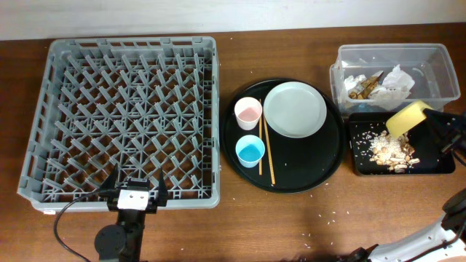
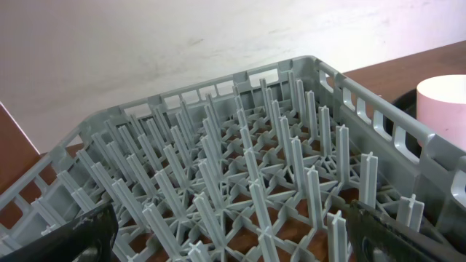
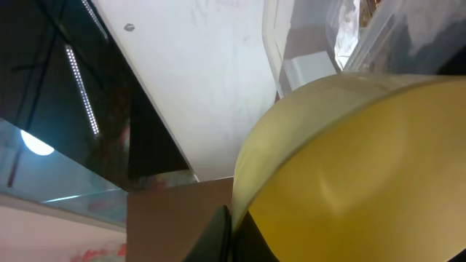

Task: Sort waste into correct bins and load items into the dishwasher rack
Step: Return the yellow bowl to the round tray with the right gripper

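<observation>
The tilted yellow bowl [image 1: 406, 117] was clamped by the right gripper [image 1: 430, 116] above the scraps [image 1: 389, 149]. Racking was judged next; the left gripper [image 1: 136, 195] was held open, empty.

- Yellow bowl [image 3: 349, 167] fills the lower right of the right wrist view, cut off by its edges.
- Pink cup [image 2: 441, 109] cropped at the left wrist view's right edge.

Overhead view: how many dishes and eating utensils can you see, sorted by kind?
Plates: 1, the white plate
Bowls: 1, the yellow bowl
Cups: 2, the pink cup and the light-blue cup
Sticks: 2, the wooden chopsticks
Total: 6
</observation>
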Robot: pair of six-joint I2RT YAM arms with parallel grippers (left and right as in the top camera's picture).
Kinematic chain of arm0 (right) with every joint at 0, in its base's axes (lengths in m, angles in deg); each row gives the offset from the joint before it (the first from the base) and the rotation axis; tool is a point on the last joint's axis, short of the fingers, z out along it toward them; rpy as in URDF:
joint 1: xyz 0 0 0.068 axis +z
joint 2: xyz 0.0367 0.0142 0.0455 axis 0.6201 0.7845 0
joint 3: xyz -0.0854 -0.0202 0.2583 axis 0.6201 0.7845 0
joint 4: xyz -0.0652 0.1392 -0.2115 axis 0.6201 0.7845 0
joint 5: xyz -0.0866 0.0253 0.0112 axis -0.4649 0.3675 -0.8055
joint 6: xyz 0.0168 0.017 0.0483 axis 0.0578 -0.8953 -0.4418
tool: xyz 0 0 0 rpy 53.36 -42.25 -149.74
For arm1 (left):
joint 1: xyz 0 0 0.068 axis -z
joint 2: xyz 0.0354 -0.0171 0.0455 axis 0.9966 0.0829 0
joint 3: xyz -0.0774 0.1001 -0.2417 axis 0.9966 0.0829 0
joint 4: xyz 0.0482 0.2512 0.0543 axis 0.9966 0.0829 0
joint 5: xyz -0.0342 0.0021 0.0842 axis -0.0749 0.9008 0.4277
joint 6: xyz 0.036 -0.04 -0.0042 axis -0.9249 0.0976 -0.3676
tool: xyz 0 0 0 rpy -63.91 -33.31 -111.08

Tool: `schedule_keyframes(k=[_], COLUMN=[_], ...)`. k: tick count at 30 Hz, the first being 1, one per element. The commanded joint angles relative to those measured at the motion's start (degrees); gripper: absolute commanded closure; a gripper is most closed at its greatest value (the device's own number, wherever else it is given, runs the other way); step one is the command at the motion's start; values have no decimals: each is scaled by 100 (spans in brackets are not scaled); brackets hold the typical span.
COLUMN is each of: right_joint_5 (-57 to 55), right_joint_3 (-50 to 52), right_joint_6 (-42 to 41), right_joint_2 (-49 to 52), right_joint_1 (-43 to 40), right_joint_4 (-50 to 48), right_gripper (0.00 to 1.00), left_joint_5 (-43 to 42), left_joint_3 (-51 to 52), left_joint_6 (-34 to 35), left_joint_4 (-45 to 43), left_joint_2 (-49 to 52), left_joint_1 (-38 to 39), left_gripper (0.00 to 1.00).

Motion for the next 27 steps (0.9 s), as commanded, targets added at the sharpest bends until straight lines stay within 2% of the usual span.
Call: schedule_keyframes(k=[1, 3, 6, 9, 12, 14, 19, 23, 27], right_joint_5=[-35, -140, -699, -1353, -2597, -4094, -7768, -8439, -8430], right_joint_3=[13, 4, -20, -22, -214, -280, -278, -275, -275], right_joint_6=[208, 892, 1471, 1556, 1113, 413, -1508, -2166, -2374], right_joint_2=[-72, -291, -815, -1598, -2326, -2538, -2317, -1786, -1025], right_joint_1=[2, 50, 229, 780, 1965, 3222, 6054, 7211, 7731], right_joint_4=[164, 800, 1467, 1641, 1574, 1281, 1043, 960, 951], right_gripper=[96, 96, 96, 96, 96, 96, 96, 96, 96], left_joint_5=[-61, -61, -61, -61, -61, -61, -61, -61, -61], left_joint_3=[37, 37, 37, 37, 37, 37, 37, 37, 37], left_joint_6=[-90, -90, -90, -87, -90, -90, -87, -90, -87], left_joint_4=[-11, -11, -11, -11, -11, -11, -11, -11, -11], left_joint_2=[-26, -26, -26, -26, -26, -26, -26, -26, -26], left_joint_1=[-28, -28, -28, -28, -28, -28, -28, -28, -28], left_gripper=[0, 0, 0, 0, 0, 0, 0, 0, 0])
